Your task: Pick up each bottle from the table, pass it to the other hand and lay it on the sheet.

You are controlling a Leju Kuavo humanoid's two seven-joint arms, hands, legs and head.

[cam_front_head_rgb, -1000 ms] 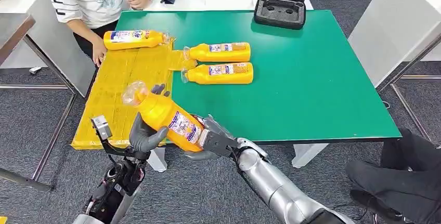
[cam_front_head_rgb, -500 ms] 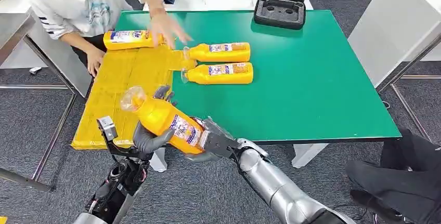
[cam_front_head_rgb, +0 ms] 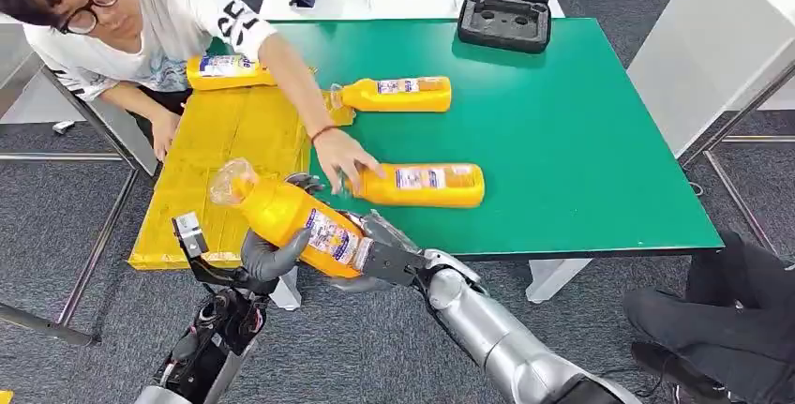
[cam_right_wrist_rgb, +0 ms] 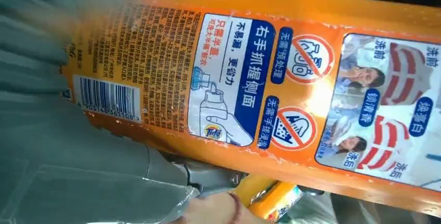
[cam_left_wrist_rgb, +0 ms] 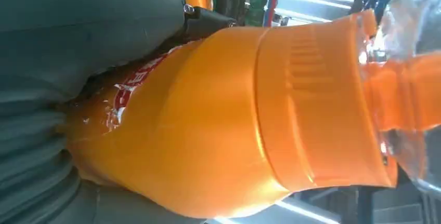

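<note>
Both hands grip one orange bottle [cam_front_head_rgb: 298,223] off the green table's [cam_front_head_rgb: 581,123] near left edge: left hand [cam_front_head_rgb: 269,252] around its middle, right hand [cam_front_head_rgb: 380,256] at its base. The yellow sheet [cam_front_head_rgb: 225,151] covers the table's left side, grey carpet [cam_front_head_rgb: 56,235] below. A person's hand [cam_front_head_rgb: 345,158] touches another bottle [cam_front_head_rgb: 427,185] nearby.

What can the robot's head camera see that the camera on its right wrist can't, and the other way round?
Only the head view shows the green table, three more bottles lying down, the left robot hand and the right robot hand both holding the tilted bottle, and the person's face and shirt.

Only the right wrist view shows the held bottle's back label close up: a barcode, warning signs and small pictures.

Both show the held orange bottle and the person's hand reaching in.
</note>
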